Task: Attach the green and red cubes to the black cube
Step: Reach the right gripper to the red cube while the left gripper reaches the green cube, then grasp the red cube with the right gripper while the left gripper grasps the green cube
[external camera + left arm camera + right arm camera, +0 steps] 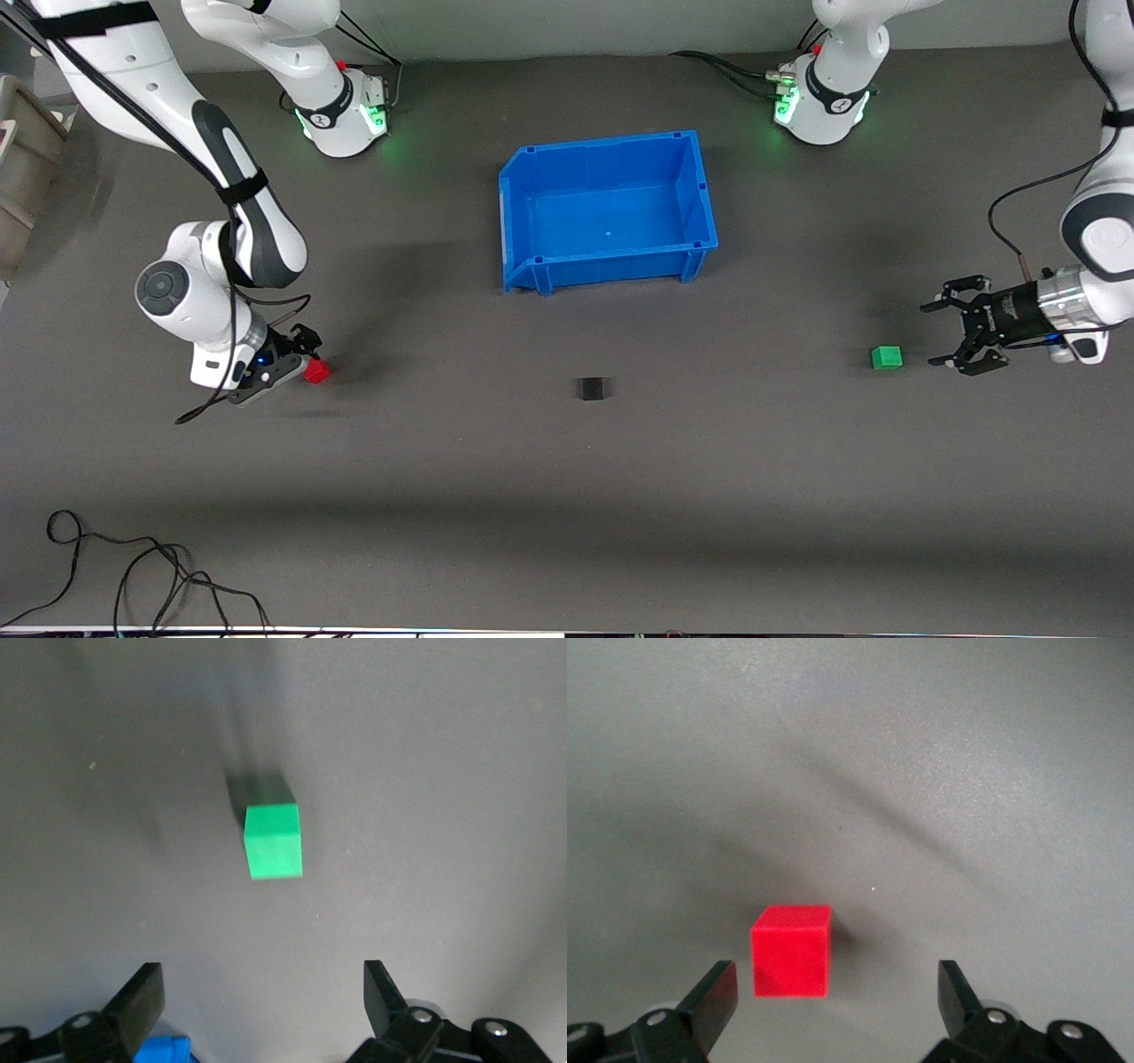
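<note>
The black cube (592, 388) sits alone on the dark table, nearer the front camera than the blue bin. The green cube (886, 357) lies toward the left arm's end. My left gripper (933, 335) is open and empty, raised beside the green cube and apart from it. In the left wrist view the green cube (273, 842) lies ahead of the open gripper (263, 992). The red cube (316, 371) lies toward the right arm's end. My right gripper (304, 354) is open right at it. In the right wrist view the red cube (791, 950) lies just ahead of the open gripper (837, 997), close to one finger (713, 997).
An empty blue bin (611, 261) stands mid-table, toward the robots' bases. Loose black cables (133, 576) lie at the table's near edge toward the right arm's end. A beige box (22, 168) stands off that end of the table.
</note>
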